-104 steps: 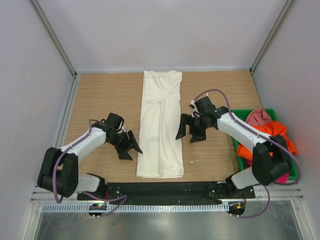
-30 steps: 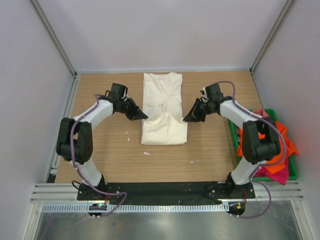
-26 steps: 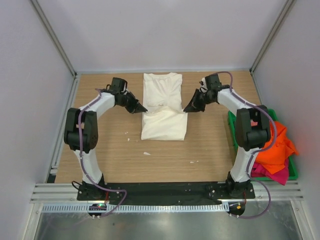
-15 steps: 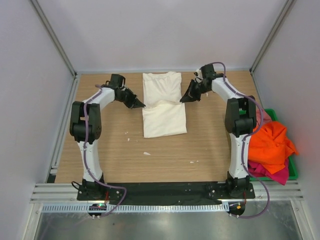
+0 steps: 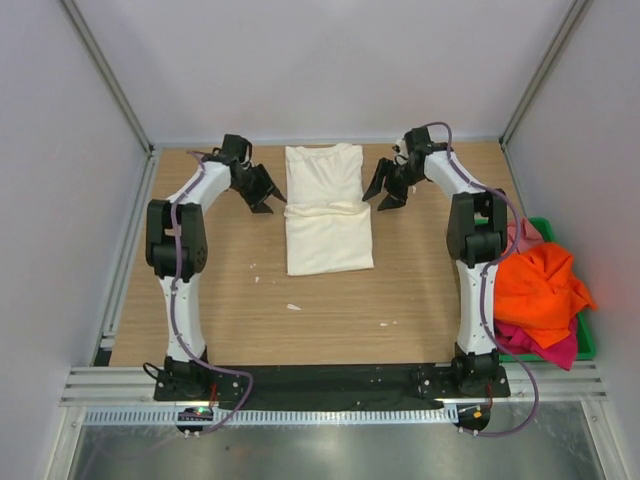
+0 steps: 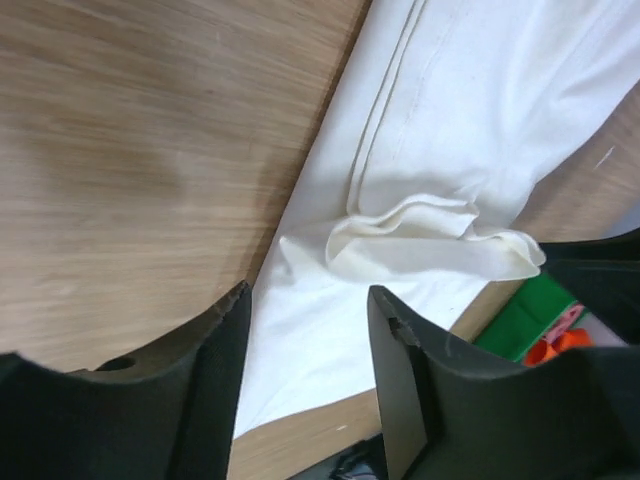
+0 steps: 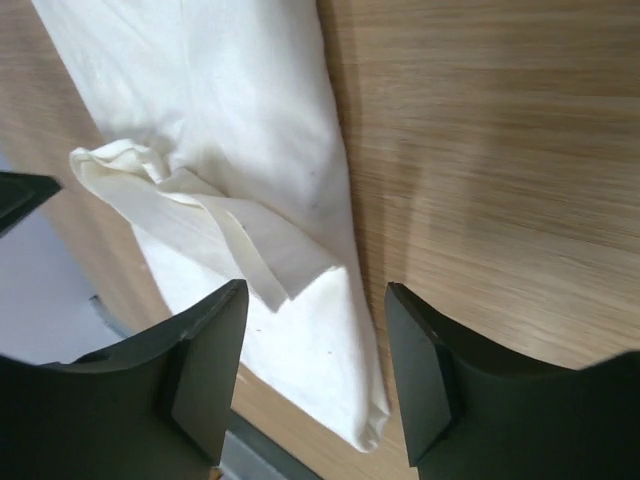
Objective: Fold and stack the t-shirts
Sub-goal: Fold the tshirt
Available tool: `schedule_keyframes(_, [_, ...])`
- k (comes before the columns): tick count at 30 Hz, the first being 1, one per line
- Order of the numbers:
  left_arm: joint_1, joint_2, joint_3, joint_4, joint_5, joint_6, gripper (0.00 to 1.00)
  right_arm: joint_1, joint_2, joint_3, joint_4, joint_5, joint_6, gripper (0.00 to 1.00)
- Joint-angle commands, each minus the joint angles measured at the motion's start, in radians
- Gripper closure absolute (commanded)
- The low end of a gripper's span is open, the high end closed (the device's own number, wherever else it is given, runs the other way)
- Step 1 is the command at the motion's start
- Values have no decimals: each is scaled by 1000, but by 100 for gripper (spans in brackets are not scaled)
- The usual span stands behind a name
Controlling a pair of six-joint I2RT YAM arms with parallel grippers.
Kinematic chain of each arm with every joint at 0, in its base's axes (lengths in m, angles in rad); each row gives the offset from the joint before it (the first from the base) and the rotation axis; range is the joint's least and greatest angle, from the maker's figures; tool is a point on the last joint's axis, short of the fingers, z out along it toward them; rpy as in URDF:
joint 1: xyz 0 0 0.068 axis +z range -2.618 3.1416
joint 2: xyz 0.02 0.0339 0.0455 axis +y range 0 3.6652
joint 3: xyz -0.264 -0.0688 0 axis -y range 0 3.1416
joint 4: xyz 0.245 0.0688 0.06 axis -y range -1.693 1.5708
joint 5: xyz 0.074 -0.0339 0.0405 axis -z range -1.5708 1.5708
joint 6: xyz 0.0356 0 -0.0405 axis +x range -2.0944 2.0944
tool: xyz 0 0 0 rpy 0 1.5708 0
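Two arms are stretched to the far end of the table (image 5: 430, 290) in the top view. The left gripper (image 5: 272, 200) and right gripper (image 5: 380, 200) now stand spread and empty on either side of the cream-white shirt (image 5: 328, 240), where half a second ago they were still pinched in at its edges. The long strip of a few seconds back is doubled over, so I judge this fold made. The orange shirt (image 5: 540, 285) and magenta shirt (image 5: 550, 350) wait heaped in the green bin (image 5: 587, 345) at the right. My left wrist view looks between parted fingers (image 6: 405, 390) onto the hem (image 6: 430, 235), which lies rumpled rather than flat. The right wrist view shows the same through its open jaws, with a loose flap curling across the cloth. The table is bare wood with a few pale specks (image 5: 293, 306), boxed in by plain pale walls (image 5: 320, 70).
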State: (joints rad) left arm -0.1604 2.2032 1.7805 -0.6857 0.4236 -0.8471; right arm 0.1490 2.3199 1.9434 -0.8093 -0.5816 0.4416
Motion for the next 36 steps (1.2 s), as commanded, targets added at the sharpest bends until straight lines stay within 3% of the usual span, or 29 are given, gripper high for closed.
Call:
schedule_keyframes(1, [1, -190, 2, -97, -169, 189, 47, 14, -114, 43, -79, 146, -84, 36])
schedule_keyframes(5, [-37, -295, -166, 76, -42, 175, 57, 67, -241, -119, 39, 111, -55, 35])
schedule_keyframes(6, [-48, -306, -247, 125, 42, 142, 65, 79, -261, -203, 88, 94, -29, 38])
schedule_keyframes(9, [-96, -278, -334, 283, 159, 79, 76, 110, -291, -316, 289, 8, 93, 57])
schedule_keyframes(10, [-117, -245, -342, 314, 178, 36, 78, 121, -281, -348, 342, 0, 141, 80])
schedule_keyframes(12, [-143, -206, -339, 397, 210, 7, 81, 135, -245, -359, 378, 0, 155, 87])
schedule_keyframes(20, [-145, 44, -94, 420, 241, -17, 82, 149, -85, -218, 397, 61, 148, 80])
schedule_keyframes(23, [-122, 122, 52, 347, 207, -13, 83, 138, -15, -65, 317, 130, 122, 74])
schedule_keyframes(30, [-50, 171, 207, 250, 164, 24, 79, 60, 122, 297, 138, 230, 69, 64])
schedule_keyframes(34, [-57, 42, 134, 173, 153, 109, 70, 58, 26, 283, 55, 209, 43, 53])
schedule_keyframes(36, [-76, -34, 15, 179, 188, 128, 64, 63, -49, 151, 68, 114, 54, 46])
